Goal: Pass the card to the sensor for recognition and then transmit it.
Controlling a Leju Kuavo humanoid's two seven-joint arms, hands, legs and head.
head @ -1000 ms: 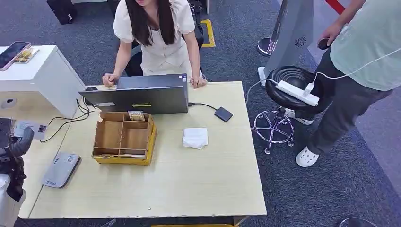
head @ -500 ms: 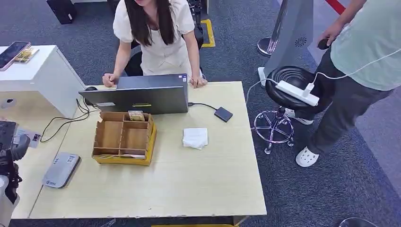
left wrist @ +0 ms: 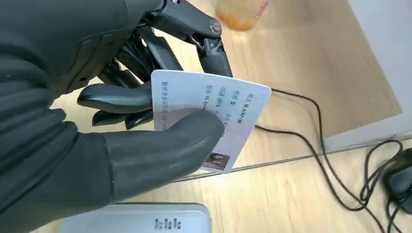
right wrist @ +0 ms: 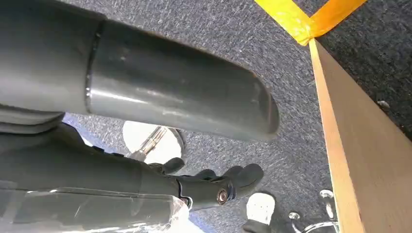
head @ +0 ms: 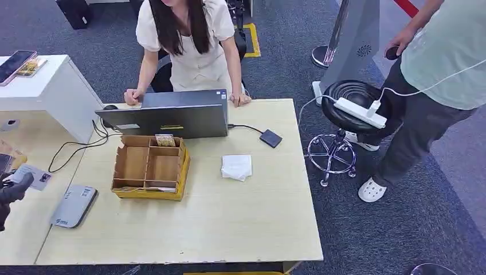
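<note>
Lower at the frame's left edge than a second ago, the left hand (head: pixel 10 192) pinches the card (left wrist: pixel 206 124) above the grey sensor (head: pixel 73 205). Thumb-and-finger grip risks slipping. Right hand (right wrist: pixel 214 187) hangs open, empty.

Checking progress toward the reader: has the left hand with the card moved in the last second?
Yes. The left hand with the card dropped toward the grey reader, nearer the picture's bottom edge.

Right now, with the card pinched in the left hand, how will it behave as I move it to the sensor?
The card looks flat and unbent, so probably stiff. It appears thin and glossy, likely light but slippery. The left hand pinches it between thumb and fingers near one end, so it may pivot.
</note>
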